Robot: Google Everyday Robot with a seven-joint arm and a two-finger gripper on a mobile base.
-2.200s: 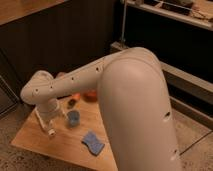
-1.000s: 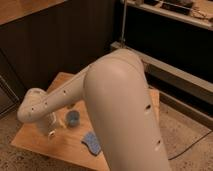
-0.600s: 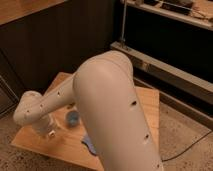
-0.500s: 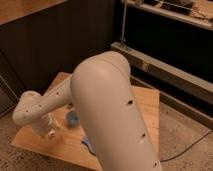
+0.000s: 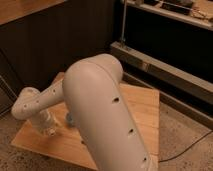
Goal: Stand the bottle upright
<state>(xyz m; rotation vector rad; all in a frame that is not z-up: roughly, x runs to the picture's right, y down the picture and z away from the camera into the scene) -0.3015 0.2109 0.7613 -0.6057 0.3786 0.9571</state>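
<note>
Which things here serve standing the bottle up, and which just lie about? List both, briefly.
For the job:
- gripper, low over the table near its left end
- bottle, not visible, probably hidden behind the arm

Lying about:
- blue cup, only a sliver showing beside the arm

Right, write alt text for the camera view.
A bulky white robot arm stretches across a wooden table, hiding most of it. Its hand hangs low over the table at the picture's left, beside a sliver of blue cup; no bottle shows.
</note>
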